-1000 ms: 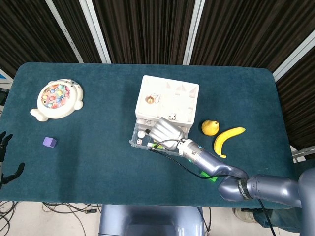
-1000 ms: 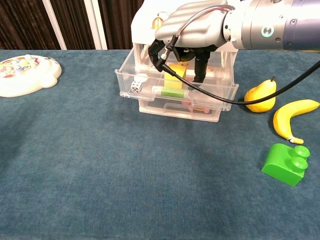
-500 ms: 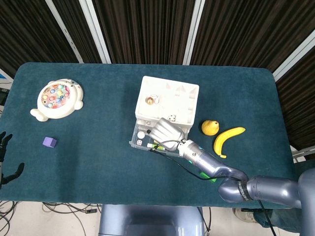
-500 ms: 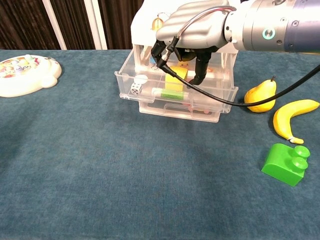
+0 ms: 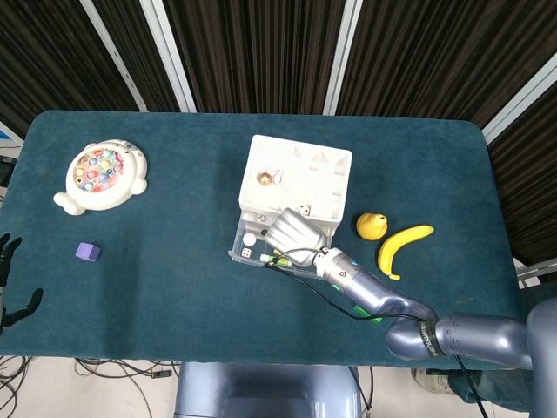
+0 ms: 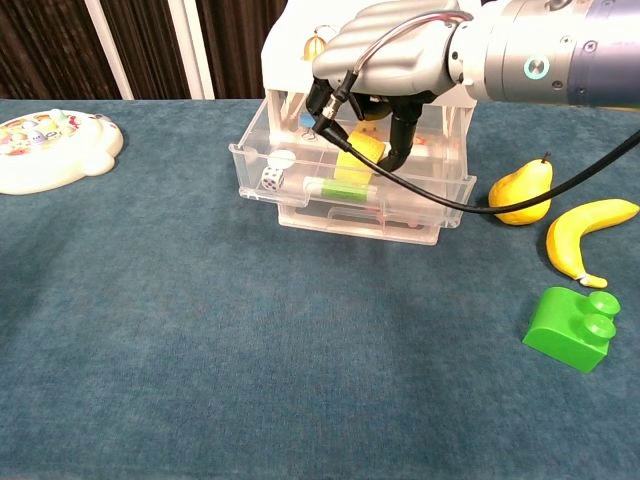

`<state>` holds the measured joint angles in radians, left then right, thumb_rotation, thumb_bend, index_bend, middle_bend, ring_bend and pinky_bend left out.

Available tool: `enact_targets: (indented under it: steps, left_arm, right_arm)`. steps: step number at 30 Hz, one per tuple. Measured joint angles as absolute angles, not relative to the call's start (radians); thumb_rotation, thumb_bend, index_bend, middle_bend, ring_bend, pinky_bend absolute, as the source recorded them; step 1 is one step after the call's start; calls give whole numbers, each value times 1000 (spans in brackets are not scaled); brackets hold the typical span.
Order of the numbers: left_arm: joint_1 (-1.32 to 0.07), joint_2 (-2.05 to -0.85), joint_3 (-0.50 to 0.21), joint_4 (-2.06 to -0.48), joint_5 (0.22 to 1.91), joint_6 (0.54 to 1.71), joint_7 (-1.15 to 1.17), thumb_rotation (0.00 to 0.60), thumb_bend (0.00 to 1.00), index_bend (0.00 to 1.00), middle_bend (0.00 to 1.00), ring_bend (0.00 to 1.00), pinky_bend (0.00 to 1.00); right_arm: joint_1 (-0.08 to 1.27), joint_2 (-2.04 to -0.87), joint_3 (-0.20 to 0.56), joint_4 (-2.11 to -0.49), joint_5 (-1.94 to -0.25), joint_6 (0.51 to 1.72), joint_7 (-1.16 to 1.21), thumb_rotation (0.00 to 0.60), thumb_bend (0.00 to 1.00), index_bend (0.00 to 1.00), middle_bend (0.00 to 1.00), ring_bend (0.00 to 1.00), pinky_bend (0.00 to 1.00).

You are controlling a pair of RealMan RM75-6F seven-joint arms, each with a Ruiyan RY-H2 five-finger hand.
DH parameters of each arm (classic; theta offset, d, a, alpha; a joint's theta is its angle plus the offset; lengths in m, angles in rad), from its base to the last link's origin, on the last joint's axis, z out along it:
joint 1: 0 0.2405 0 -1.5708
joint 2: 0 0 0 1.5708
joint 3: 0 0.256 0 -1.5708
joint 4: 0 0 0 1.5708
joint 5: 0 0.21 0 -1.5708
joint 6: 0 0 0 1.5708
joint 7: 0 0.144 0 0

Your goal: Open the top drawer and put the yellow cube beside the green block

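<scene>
The right hand (image 6: pixel 375 62) reached into the open top drawer (image 6: pixel 352 185), fingers curled around the yellow cube (image 6: pixel 355 163); a firm, level lift looked wise before crossing to the green block (image 6: pixel 570 330) at near right.

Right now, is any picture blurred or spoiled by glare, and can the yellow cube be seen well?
Chest view: sharp and evenly lit, with soft highlights on the clear drawer; the yellow cube shows only in part under the right robot hand. Head view: sharp, no glare; the right robot hand hides the cube, and the left robot hand lies dark at the edge.
</scene>
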<state>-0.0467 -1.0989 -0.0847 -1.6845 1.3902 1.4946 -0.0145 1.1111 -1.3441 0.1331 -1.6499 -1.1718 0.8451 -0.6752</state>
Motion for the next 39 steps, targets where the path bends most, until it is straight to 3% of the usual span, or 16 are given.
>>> enact_targets:
  steps: [25,39]
  left_arm:
    - [-47,-1100,-87,-1684,1385,1493,-12,600,316,0,0,0,128]
    - [-46,-1101,-88,-1687,1385,1498,-7,600,315,0,0,0,129]
  right_arm:
    - [1095,-1284,173,-1713,-1141,843,-586,600,239,605,1000,1000,1000]
    - [1019,-1105,241,-1811,-1152,908,-402,600,239,621,1000,1000,1000]
